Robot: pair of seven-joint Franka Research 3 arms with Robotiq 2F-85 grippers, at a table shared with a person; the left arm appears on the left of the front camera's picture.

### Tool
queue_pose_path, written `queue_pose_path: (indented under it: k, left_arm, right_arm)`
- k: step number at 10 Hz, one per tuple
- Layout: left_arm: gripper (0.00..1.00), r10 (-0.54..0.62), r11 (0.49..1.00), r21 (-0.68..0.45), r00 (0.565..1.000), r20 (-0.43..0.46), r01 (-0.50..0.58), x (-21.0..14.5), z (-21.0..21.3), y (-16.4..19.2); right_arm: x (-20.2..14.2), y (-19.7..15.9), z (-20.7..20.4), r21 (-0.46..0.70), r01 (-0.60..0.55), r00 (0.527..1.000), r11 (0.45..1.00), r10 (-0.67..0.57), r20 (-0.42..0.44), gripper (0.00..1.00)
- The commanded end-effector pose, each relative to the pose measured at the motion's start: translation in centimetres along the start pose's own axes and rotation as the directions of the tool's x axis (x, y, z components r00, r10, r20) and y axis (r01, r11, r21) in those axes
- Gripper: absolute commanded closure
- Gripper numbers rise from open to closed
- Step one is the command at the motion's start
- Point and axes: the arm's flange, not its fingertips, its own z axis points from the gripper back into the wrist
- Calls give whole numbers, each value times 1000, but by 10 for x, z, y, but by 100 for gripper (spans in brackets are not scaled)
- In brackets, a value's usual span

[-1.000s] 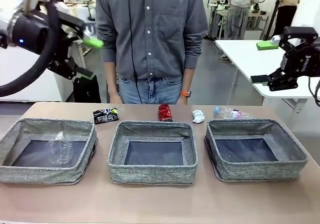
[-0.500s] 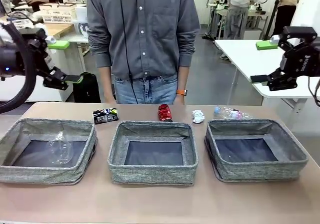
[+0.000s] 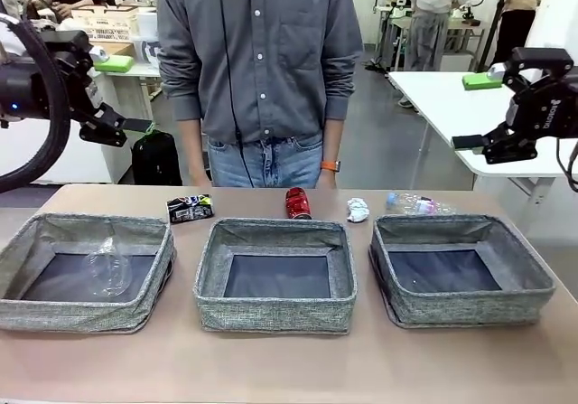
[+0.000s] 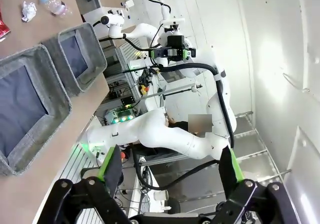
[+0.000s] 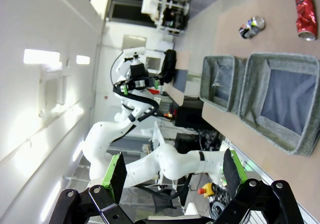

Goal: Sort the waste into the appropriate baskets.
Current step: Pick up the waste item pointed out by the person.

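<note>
Along the table's far edge lie a crushed black printed can [image 3: 190, 208], a crushed red can [image 3: 297, 202], a white paper ball [image 3: 358, 210] and a clear bottle [image 3: 415, 204]. A clear plastic cup [image 3: 108, 266] lies in the left basket [image 3: 86, 318]. The middle basket [image 3: 275, 315] and the right basket [image 3: 465, 311] hold nothing I can see. High at the left, my left gripper [image 3: 122, 95] is open and holds nothing. My right gripper [image 3: 474, 110] hangs open at the upper right, well above the table. In the wrist views the left gripper [image 4: 170, 169] and right gripper [image 5: 172, 176] show bare open fingers.
A person in a grey shirt [image 3: 262, 51] stands at the far side, right behind the cans. A white side table [image 3: 452, 106] stands behind my right gripper. The table in front of the baskets is bare wood [image 3: 289, 368].
My left arm has drawn back to the left and its gripper has turned, still open. The right arm has not moved. The person has shifted slightly left.
</note>
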Motion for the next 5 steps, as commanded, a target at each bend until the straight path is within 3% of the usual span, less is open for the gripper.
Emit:
queue_pose_path:
  k: [1, 5]
  left_arm:
    - [1, 17, 1000, -12, 1000, 16, -17, 0, -1, -2]
    - [1, 17, 1000, -12, 1000, 16, -17, 0, -1, -2]
  right_arm:
    - [3, 2, -2, 25, -14, 1000, 1000, 14, 9, 0]
    - [3, 2, -2, 25, -14, 1000, 1000, 14, 9, 0]
